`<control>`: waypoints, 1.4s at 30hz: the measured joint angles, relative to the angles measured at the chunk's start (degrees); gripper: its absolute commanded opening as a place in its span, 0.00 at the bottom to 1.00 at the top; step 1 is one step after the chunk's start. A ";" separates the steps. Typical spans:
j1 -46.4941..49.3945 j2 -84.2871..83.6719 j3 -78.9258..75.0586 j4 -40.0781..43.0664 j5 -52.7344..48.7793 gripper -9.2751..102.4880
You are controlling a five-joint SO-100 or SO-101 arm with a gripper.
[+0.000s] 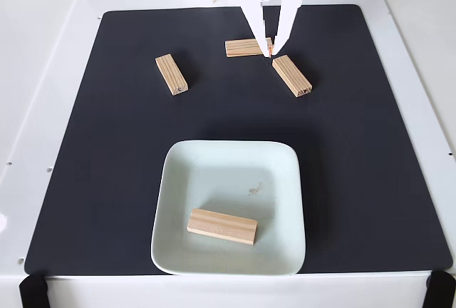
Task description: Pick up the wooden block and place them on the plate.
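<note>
Your hand [271, 50] hangs at the far side of the black mat [356, 180], fingers pointing down and drawn close together at the tips. Those tips sit right at the right-hand end of the middle far block [246, 47] in the fixed view, and just above the far end of the angled block [292, 75] beside it. From this angle the fingers may seem to be clenched on the middle block's end, but they are shut on nothing, so treat the hand as empty. You cannot tell whether they are merely touching that block or hovering over the gap between the two blocks.

As for progress, one wooden block [222, 226] already lies flat on the plate [174, 201], toward its near edge and a little tilted. The plate itself rests on the mat at the near side, well apart from the hand. Three blocks are left on the mat: the two by the fingertips and a third block [172, 73] off to the left, lying on a slant and well clear of the others.

So by my reading you are about a quarter of the way through, with the second pick still to be made. The two blocks by the fingers lie near each other, so closing on one may nudge its neighbour. The white tabletop [43, 73] around the mat carries none of the blocks.
</note>
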 measured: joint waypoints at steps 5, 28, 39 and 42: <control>-0.70 -5.62 -5.10 0.00 -3.16 0.22; -2.72 -12.04 -8.09 7.56 -11.60 0.34; -3.25 -12.13 -8.09 8.61 -11.60 0.35; -3.25 -12.83 -8.09 8.61 -11.60 0.35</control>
